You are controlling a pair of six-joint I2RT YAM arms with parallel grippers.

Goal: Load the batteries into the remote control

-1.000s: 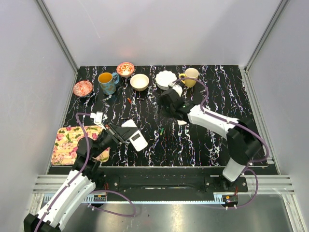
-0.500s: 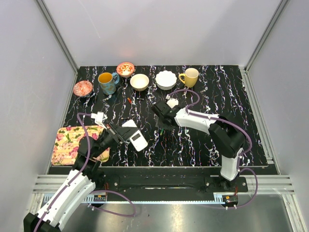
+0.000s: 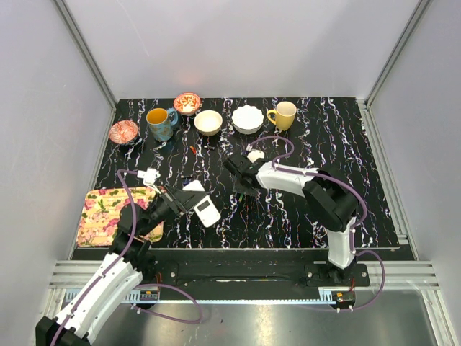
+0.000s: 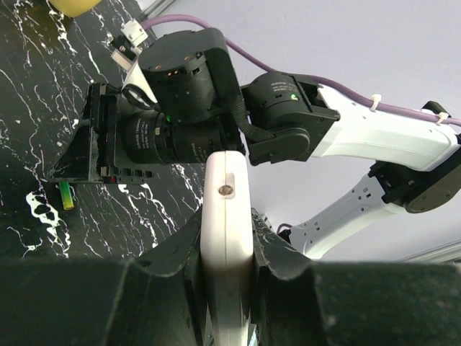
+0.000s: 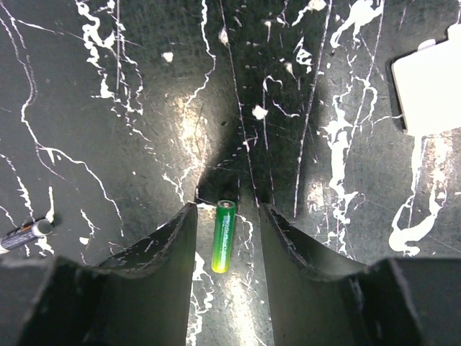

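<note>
The right claw (image 5: 226, 215) is down at the black, white-veined tabletop (image 5: 108, 144) with its jaws apart. One black finger stands on either side of a slim green cylindrical battery (image 5: 224, 236). The battery lies flat on the tabletop, lengthwise between the fingers (image 5: 169, 241). A sliver of dark surface shows on each side of it, so the claw is released and grips nothing.

Far to the left in that claw's own view, a dark slim battery with a silver tip (image 5: 24, 233) lies on the table, half cut off and well apart from the fingers. Ahead of the claw and to its right, a white flat-cornered piece (image 5: 431, 86) runs out of view. I cannot tell what it is.

The left claw (image 4: 227, 227) is clenched on a flat white plastic remote control (image 4: 227, 180). It pinches the slab edge-on between both fingers, and the far end sticks out past the fingertips. Seen from this claw, the right arm's head sits just beyond the remote's tip, with the green battery low to its left on the tabletop.
</note>
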